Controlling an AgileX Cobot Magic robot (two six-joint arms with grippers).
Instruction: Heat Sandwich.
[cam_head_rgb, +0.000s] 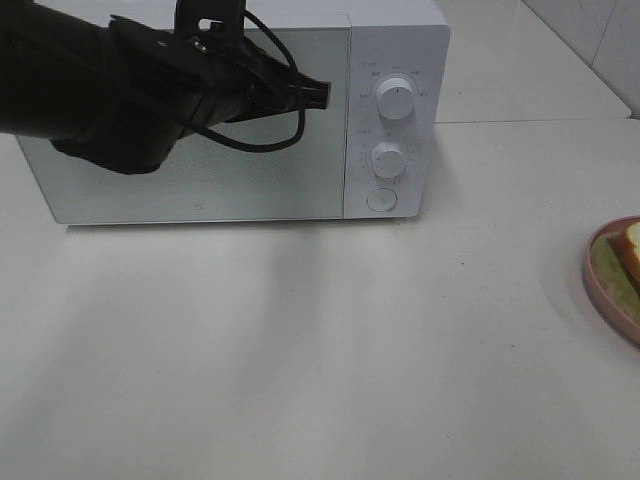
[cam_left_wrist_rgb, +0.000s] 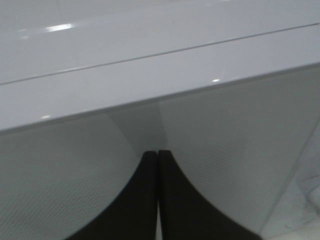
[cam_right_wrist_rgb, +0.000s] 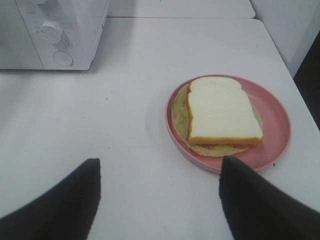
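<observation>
left gripper (cam_left_wrist_rgb: 158, 165) closed at microwave (cam_head_rgb: 395, 60) door, right gripper (cam_right_wrist_rgb: 160, 192) open, sandwich (cam_right_wrist_rgb: 222, 112) on pink plate (cam_right_wrist_rgb: 277, 125)

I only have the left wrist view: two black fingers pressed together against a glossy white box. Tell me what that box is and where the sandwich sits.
Observer: It is a white microwave oven with its door closed. The left gripper is shut at the door's upper right edge.
Operator: Report the sandwich.
Observer: The white-bread sandwich lies on a round pink plate on the white table, to the microwave's right and apart from it.
Operator: Give me the right gripper.
Observer: The right gripper hangs open short of the plate, holding nothing.
</observation>
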